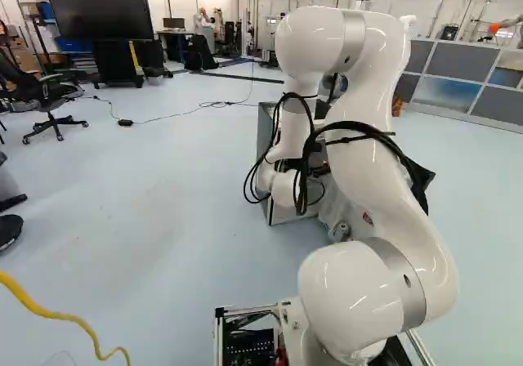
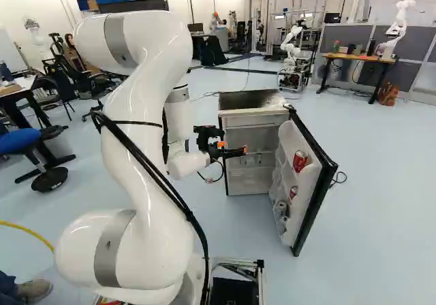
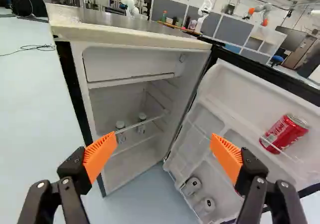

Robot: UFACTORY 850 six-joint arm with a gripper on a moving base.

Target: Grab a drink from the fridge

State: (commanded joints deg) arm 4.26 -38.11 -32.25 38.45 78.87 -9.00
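The jaws stand wide open and empty, their orange pads (image 3: pixel 100 153) facing each other. Ahead of them is the open fridge (image 3: pixel 130 32); its door (image 3: pixel 240 96) holds a red can (image 3: pixel 280 135) beyond one jaw and two pale cans (image 3: pixel 192 185) lower down.

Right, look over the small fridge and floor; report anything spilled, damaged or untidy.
Nothing looks spilled or damaged. The white-lined fridge door stands wide open, as fetching a drink needs. The untidy thing is the loose yellow cable on the pale blue floor, where it might snag.
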